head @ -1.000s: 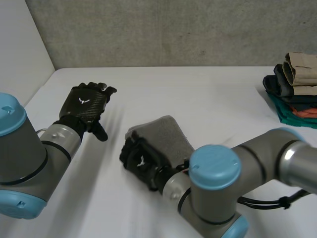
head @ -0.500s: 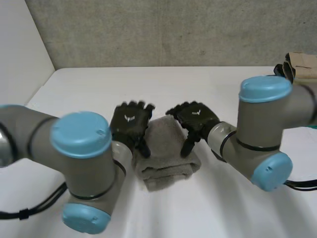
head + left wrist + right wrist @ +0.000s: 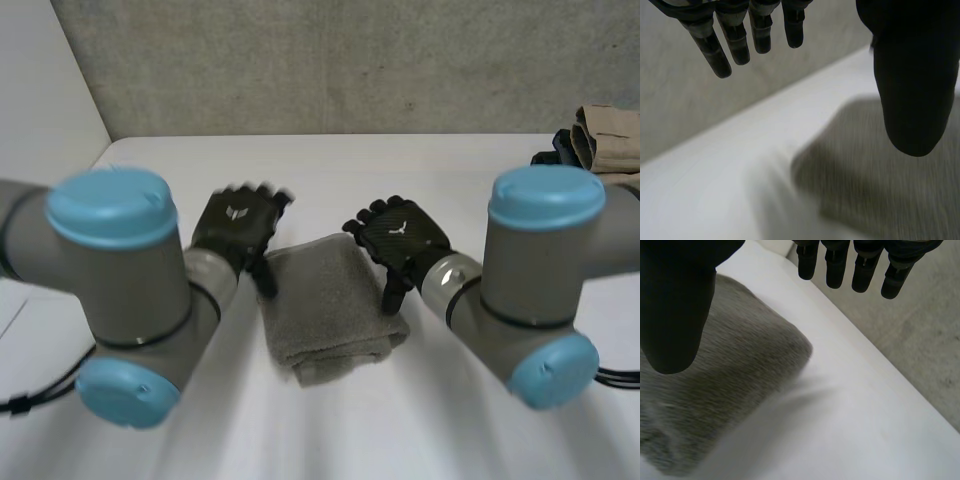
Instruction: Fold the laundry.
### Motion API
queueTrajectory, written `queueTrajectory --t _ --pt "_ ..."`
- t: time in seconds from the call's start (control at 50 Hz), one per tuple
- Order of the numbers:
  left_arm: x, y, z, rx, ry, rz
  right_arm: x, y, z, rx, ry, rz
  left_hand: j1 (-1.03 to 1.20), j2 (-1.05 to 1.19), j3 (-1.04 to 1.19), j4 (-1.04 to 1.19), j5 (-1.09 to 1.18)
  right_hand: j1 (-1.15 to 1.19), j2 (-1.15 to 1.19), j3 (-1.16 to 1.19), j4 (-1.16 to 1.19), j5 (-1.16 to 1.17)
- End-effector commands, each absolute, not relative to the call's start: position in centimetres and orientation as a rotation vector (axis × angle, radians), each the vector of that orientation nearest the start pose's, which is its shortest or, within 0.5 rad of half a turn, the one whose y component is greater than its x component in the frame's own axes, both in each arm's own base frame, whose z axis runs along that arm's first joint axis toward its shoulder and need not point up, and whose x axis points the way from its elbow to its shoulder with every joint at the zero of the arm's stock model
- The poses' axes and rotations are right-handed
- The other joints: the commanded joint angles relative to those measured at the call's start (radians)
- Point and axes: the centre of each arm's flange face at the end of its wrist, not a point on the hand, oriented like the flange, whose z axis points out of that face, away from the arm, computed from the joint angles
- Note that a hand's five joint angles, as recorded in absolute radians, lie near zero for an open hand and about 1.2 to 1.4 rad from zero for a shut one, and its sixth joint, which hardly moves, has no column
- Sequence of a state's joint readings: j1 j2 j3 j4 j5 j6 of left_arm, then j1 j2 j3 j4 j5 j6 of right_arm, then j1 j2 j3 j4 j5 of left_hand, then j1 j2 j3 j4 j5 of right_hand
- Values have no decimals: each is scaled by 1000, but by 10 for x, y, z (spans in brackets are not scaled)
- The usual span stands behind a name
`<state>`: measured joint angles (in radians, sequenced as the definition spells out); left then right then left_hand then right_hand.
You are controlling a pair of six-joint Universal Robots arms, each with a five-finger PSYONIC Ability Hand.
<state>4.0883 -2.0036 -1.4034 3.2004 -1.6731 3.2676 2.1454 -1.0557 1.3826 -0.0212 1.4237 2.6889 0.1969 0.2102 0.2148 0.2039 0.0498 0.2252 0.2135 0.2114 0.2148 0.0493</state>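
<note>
A folded grey towel [image 3: 327,305] lies flat in the middle of the white table [image 3: 430,190]. My left hand [image 3: 233,229] hovers at the towel's far left corner, fingers straight, holding nothing. My right hand [image 3: 400,240] hovers over the towel's far right edge, open as well, thumb pointing down towards the cloth. In the left wrist view the towel [image 3: 890,185] lies below my thumb [image 3: 912,85], with the fingers [image 3: 735,37] spread above bare table. In the right wrist view the towel [image 3: 730,375] sits under my thumb [image 3: 675,305], and my fingers [image 3: 860,265] reach past its corner.
A stack of folded clothes [image 3: 598,150], beige on top of dark pieces, stands at the table's far right edge. A grey wall [image 3: 330,60] runs behind the table. Both arms' big elbow joints [image 3: 125,300] [image 3: 545,285] rise on either side of the towel.
The left hand has swung in from the far left to the towel's left corner. The right hand, which lay at the towel's near edge, has come round to its far right side and opened.
</note>
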Motion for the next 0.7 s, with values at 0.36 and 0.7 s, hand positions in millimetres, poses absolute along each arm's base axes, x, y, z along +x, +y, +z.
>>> queueTrajectory --t 0.36,0.7 --pt "-358 -243 267 1576 2557 -2296 341 -203 99 -1377 1767 -1864 -7 -20 -25 -14 -34 -51 -39 -37 -40 -49" --pt "-357 -245 266 1545 2562 -2292 361 -232 100 -1369 1680 -1963 -4 -17 -22 -11 -31 601 613 615 611 602"
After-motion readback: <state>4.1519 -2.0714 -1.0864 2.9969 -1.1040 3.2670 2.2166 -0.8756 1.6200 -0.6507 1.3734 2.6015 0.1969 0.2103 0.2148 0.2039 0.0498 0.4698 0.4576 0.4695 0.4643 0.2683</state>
